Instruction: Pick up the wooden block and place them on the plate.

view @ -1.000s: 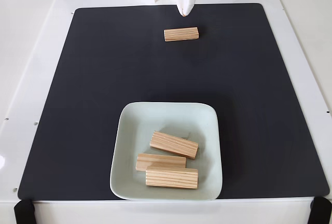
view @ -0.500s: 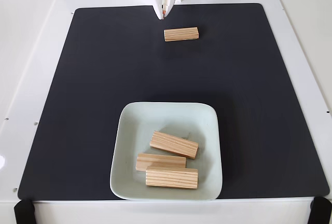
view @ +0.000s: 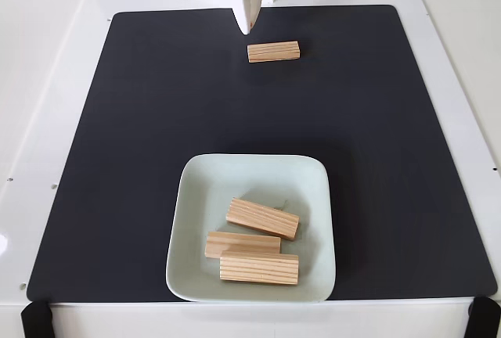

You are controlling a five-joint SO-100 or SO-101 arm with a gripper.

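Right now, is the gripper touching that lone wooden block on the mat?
Apart. The fixed view shows dark mat between the gripper tip and the block.

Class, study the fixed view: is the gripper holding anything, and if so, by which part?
Nothing is held. The gripper hangs just above the left end of the lone wooden block lying on the mat.

A black mat (view: pixel 141 158) lies on a white table (view: pixel 47 80) — black clamps (view: pixel 35 318) at its corners.
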